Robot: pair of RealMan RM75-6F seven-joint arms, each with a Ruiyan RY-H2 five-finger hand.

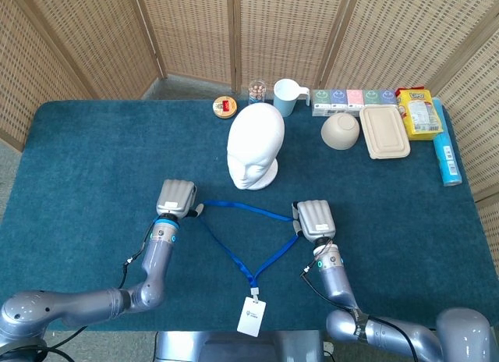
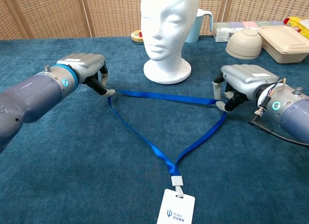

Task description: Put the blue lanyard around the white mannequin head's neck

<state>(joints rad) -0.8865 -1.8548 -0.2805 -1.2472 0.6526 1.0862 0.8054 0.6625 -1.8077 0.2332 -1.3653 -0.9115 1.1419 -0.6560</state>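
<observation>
The blue lanyard (image 2: 159,137) forms a triangle on the blue tablecloth, its white badge (image 2: 175,207) at the near tip. My left hand (image 2: 84,69) pinches the lanyard's left corner and holds it slightly off the cloth. At the right corner my right hand (image 2: 239,84) pinches the strap. The white mannequin head (image 2: 166,31) stands upright just beyond the strap, facing me. In the head view the left hand (image 1: 175,198), right hand (image 1: 313,220), lanyard (image 1: 242,260) and mannequin head (image 1: 254,147) show the same layout.
Along the far edge stand a small tin (image 1: 224,107), a jar (image 1: 256,91), a pale blue mug (image 1: 288,97), a row of small cartons (image 1: 355,99), an upturned bowl (image 1: 341,131), a lidded box (image 1: 383,132), a yellow packet (image 1: 419,112) and a blue tube (image 1: 446,153).
</observation>
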